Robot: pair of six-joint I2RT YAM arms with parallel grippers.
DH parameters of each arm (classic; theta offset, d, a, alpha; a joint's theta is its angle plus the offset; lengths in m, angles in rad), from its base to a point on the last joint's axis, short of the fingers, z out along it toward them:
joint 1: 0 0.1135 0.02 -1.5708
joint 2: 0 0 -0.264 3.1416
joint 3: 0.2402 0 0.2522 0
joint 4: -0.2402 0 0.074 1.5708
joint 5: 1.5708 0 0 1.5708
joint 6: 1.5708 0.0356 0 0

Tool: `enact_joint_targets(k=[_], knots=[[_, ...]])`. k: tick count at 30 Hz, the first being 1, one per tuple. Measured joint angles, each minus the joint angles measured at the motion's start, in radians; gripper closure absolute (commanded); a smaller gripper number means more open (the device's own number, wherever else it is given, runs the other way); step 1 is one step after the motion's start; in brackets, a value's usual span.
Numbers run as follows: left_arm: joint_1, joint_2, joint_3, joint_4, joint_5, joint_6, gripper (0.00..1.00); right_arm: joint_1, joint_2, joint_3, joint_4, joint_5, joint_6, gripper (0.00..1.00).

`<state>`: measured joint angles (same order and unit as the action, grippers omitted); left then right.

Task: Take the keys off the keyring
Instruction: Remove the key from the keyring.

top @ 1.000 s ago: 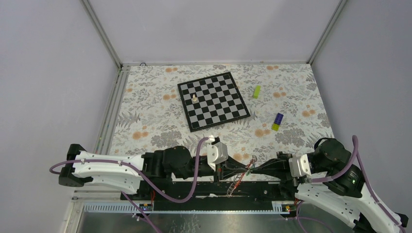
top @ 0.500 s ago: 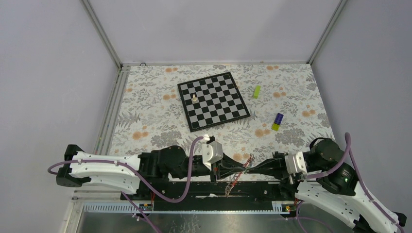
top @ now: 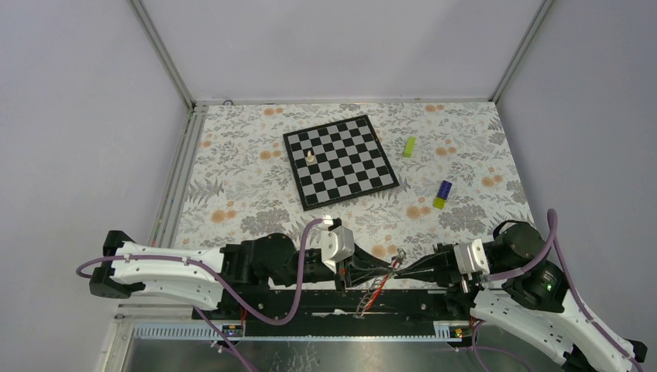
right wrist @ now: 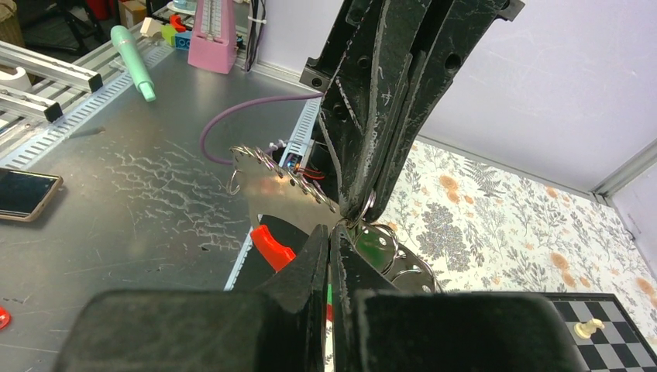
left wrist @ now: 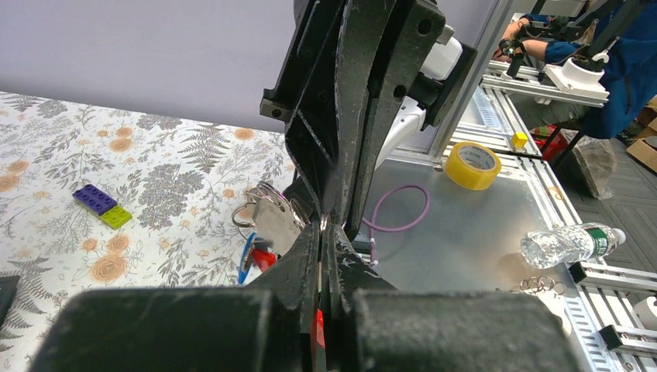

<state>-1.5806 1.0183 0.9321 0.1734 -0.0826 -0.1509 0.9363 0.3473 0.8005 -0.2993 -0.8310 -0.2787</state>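
The keyring [top: 397, 259] hangs over the table's near edge, pinched from both sides. My left gripper [top: 380, 269] and right gripper [top: 408, 269] meet tip to tip on it, both shut. In the left wrist view the left gripper [left wrist: 321, 229] closes on thin silvery metal, with the ring [left wrist: 243, 216], a silver plate [left wrist: 273, 222] and blue and red bits [left wrist: 252, 260] just left of it. In the right wrist view the right gripper [right wrist: 331, 229] nips the ring [right wrist: 364, 208]; the silver plate, a row of small rings and a red piece are beside it.
A chessboard [top: 341, 161] with one pale piece [top: 311, 156] lies mid-table. A lime block [top: 409, 146] and a purple-and-yellow block [top: 442, 194] sit to its right. Off the table are a tape roll [left wrist: 473, 164], a bottle [left wrist: 569, 244] and a phone [right wrist: 23, 194].
Both grippers have shifted slightly left together, still closed on the keyring, and the red piece now hangs a little lower over the front rail.
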Motion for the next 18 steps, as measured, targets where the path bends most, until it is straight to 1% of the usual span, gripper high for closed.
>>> enact_joint_targets(k=[18], knots=[[-0.009,0.006,0.000,0.008,-0.028,0.000,1.00,-0.003,-0.003,0.008,-0.004,0.000,0.057,1.00]])
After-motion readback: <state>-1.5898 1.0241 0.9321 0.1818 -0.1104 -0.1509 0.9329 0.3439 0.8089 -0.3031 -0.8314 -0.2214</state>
